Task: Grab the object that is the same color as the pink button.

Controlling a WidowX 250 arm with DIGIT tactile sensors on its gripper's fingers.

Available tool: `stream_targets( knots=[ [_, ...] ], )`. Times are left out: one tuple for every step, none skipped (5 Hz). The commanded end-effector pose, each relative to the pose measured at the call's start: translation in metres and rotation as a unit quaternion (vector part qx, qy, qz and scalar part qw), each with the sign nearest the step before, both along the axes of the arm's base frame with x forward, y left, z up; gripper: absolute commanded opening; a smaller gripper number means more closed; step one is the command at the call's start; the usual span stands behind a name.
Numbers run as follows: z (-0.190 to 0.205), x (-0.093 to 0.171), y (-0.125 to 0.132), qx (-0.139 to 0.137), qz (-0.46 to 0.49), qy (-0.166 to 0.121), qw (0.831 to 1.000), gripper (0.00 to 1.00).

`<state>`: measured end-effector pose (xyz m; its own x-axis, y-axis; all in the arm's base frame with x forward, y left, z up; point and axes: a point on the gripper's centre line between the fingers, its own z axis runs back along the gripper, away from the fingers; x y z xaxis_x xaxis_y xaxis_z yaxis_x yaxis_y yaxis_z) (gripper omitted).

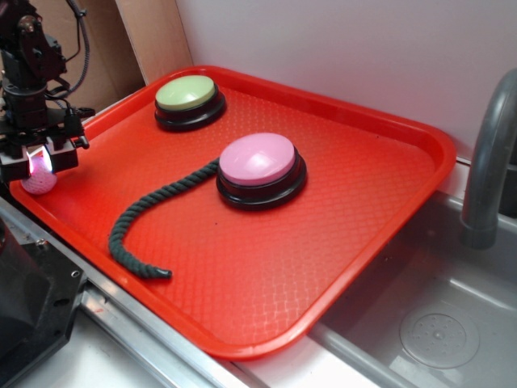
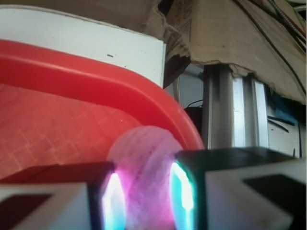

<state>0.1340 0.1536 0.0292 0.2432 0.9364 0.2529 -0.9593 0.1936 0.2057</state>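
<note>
Gripping the pink ball (image 2: 144, 177) at the tray (image 1: 339, 113) corner, the gripper (image 2: 144, 196) is on the object matching the pink button (image 1: 258, 159) colour.

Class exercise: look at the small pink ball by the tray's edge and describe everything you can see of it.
The pink ball is small, round and pale pink, with a dimpled, net-like surface. It sits at the corner of the red tray, close against the raised rim. The gripper is down over it, its glowing fingers pressed to either side. Its underside is hidden.
</note>
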Motion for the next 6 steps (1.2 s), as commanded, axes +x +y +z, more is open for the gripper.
stream_targets(
  knots=[
    [0.081,0.036,-0.016,-0.095,-0.192,-0.042,0.976,0.00],
    [0.118,0.053,-0.055,-0.119,-0.317,-0.088,0.937,0.00],
    [0.144,0.055,-0.084,-0.141,-0.434,-0.114,0.882,0.00],
    [0.150,0.051,-0.110,-0.167,-0.538,-0.100,0.820,0.00],
    [0.145,0.048,-0.122,-0.156,-0.545,-0.096,0.818,0.00],
    [0.136,0.048,-0.114,-0.150,-0.508,-0.100,0.842,0.00]
  ],
)
